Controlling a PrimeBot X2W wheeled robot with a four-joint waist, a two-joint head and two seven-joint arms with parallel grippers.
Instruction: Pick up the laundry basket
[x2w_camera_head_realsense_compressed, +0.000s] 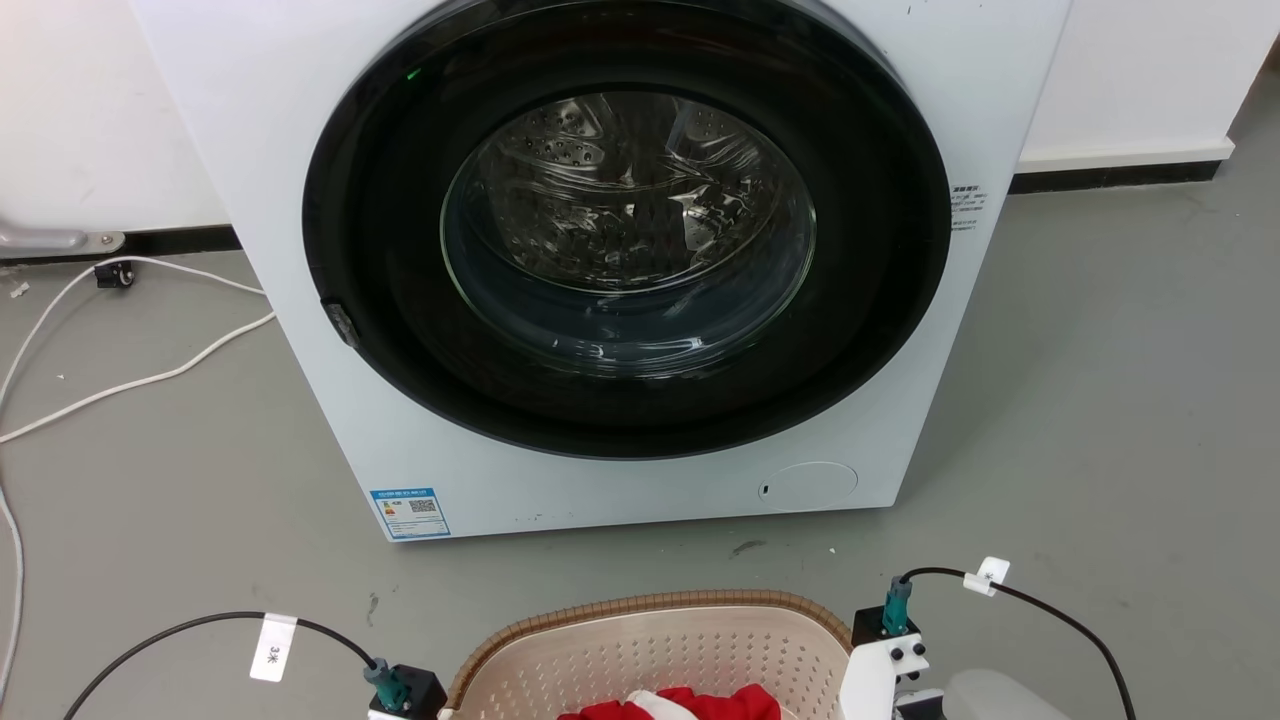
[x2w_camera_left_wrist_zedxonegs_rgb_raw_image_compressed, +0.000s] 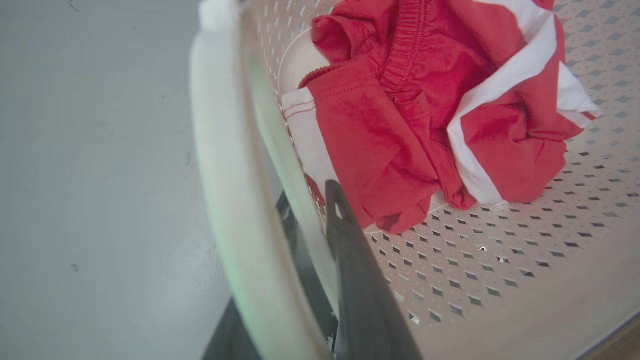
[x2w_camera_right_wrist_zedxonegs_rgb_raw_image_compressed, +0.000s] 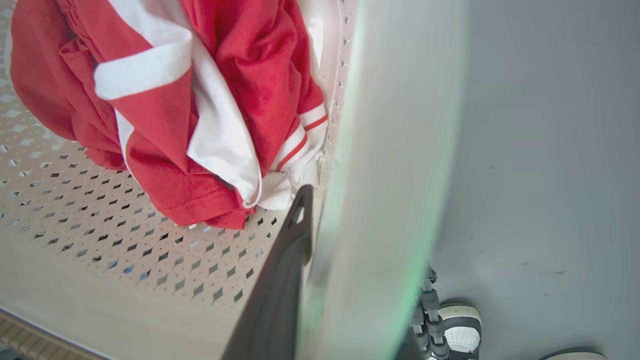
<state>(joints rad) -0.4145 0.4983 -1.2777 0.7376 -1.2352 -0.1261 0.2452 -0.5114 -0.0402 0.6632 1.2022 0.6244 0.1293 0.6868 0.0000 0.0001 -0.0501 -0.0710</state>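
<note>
Head view shows the laundry basket (x2w_camera_head_realsense_compressed: 650, 640) at the near edge, just in front of the washer (x2w_camera_head_realsense_compressed: 620, 270). The left arm (x2w_camera_head_realsense_compressed: 405, 690) is at its left side and the right arm (x2w_camera_head_realsense_compressed: 885, 655) is at its right side. Red and white clothes (x2w_camera_left_wrist_zedxonegs_rgb_raw_image_compressed: 425, 110) lie inside it. Whether it is off the grey floor (x2w_camera_head_realsense_compressed: 1100, 400) yet cannot be told.

Left wrist view shows the left claw (x2w_camera_left_wrist_zedxonegs_rgb_raw_image_compressed: 310, 210) with one dark finger (x2w_camera_left_wrist_zedxonegs_rgb_raw_image_compressed: 350, 280) inside the holey wall. The other finger is outside the wall, under the left handle (x2w_camera_left_wrist_zedxonegs_rgb_raw_image_compressed: 225, 200). The claw looks pinched tight on the basket's side.

Right wrist view shows the right claw (x2w_camera_right_wrist_zedxonegs_rgb_raw_image_compressed: 325, 215) with one finger (x2w_camera_right_wrist_zedxonegs_rgb_raw_image_compressed: 280, 280) inside the wall, by the right handle (x2w_camera_right_wrist_zedxonegs_rgb_raw_image_compressed: 395, 175). Its second finger is hidden, but the claw is squeezing the basket's side.

Trouble could come if one side is not held well. The basket could tip as the arms go up, and the clothes could slide out. If one arm rises faster, the thin wall could bend and slip free. The washer is close, so a swing forward could bump it.
</note>
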